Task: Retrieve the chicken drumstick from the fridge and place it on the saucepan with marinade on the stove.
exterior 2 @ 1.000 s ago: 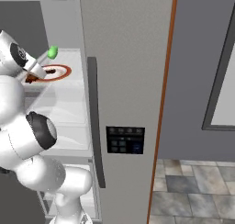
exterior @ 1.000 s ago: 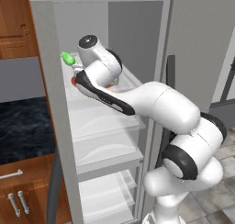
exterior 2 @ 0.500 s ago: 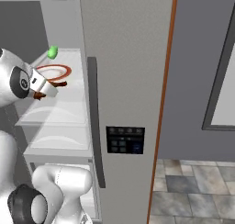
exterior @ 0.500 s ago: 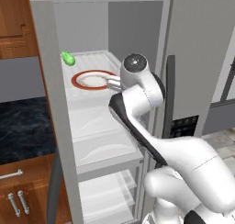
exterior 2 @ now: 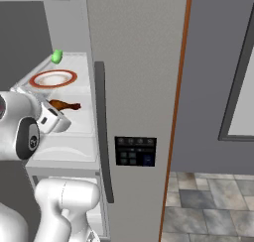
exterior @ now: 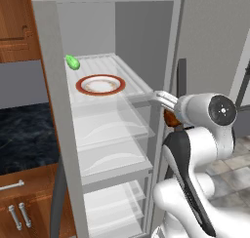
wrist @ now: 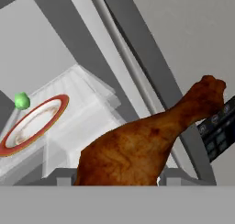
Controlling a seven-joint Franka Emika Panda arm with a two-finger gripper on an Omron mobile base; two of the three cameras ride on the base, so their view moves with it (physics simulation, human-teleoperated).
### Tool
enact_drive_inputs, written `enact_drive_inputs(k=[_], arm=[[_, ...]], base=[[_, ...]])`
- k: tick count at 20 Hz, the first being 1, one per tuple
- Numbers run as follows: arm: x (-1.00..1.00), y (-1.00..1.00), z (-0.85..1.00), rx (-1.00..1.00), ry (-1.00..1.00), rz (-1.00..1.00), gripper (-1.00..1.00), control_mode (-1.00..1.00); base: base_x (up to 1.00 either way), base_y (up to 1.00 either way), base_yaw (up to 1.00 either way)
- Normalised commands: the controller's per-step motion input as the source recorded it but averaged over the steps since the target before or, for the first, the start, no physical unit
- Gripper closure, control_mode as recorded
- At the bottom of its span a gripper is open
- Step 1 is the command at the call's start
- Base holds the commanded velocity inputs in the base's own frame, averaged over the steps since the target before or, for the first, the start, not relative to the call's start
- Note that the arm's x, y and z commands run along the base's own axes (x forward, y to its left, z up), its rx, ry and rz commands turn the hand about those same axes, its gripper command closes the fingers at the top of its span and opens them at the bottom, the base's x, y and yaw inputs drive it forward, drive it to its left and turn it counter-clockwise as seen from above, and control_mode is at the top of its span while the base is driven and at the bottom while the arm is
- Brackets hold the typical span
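Carrying step: chicken drumstick (wrist: 147,145) clamped in part-closed jaws, just outside the open fridge (exterior: 122,47) clear of its plate (exterior: 100,84); next, probably turning toward stove and saucepan to set down.

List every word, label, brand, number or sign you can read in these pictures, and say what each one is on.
No readable text anywhere.
Control panel on the closed fridge door: small bluish marks, too small and blurred to read; in the hand view too.
Red-rimmed plate, green ball, chicken drumstick: no lettering.
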Motion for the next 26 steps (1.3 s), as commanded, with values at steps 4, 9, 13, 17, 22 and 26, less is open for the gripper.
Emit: enact_drive_inputs(k=[4, 9, 13, 17, 22, 26], arm=[[-0.33, -0.23, 0.16, 0.15, -0.24, 0.0, 1.0, -1.0], [-0.05, 0.0, 0.0, 0.0, 0.0, 0.0, 1.0, -1.0], [-0.64, -0.02, -0.21, 0.0, 0.02, 0.08, 1.0, 1.0], [0.0, 0.0, 0.0, 0.0, 0.0, 0.0, 1.0, 1.0], [0.0, 0.0, 0.0, 0.0, 0.0, 0.0, 1.0, 1.0], [0.0, 0.0, 0.0, 0.0, 0.0, 0.0, 1.0, 1.0]], base=[[0.0, 0.0, 0.0], [0.0, 0.0, 0.0], [-0.25, -0.05, 0.06], [-1.0, -0.51, 0.29], [-1.0, -0.52, 0.35], [-1.0, -0.37, 0.45]])
